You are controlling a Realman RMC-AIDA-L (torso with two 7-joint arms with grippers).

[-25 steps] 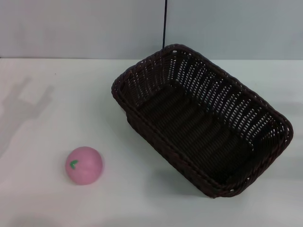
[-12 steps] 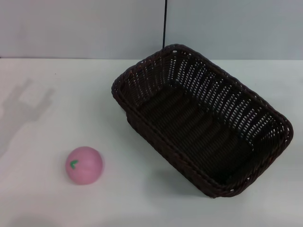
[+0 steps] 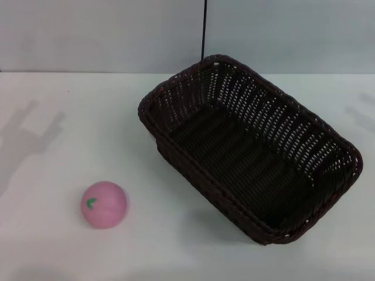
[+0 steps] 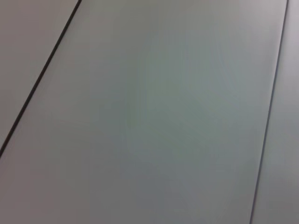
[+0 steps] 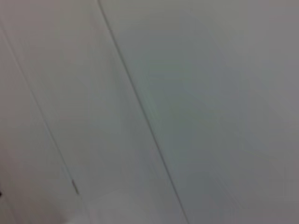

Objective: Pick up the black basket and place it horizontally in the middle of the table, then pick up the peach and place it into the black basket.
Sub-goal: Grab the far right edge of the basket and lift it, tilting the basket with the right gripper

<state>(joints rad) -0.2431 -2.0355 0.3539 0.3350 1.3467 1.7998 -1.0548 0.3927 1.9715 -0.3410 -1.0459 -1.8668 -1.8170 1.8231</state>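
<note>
The black basket (image 3: 249, 146) lies on the white table (image 3: 53, 246) right of centre, turned diagonally, open side up and empty. The peach (image 3: 104, 204) sits on the table at the front left, apart from the basket, its green leaf mark facing me. Neither gripper shows in the head view; only a gripper-shaped shadow (image 3: 26, 137) falls on the table at the far left and a faint one (image 3: 360, 114) at the far right. Both wrist views show only pale wall panels.
A grey wall (image 3: 117, 35) with a dark vertical seam runs behind the table's far edge. The wall panels fill the left wrist view (image 4: 163, 116) and the right wrist view (image 5: 196, 116).
The shadow at the far left has shifted slightly, and a faint shadow has appeared at the table's far right. The basket and the peach have not moved.
</note>
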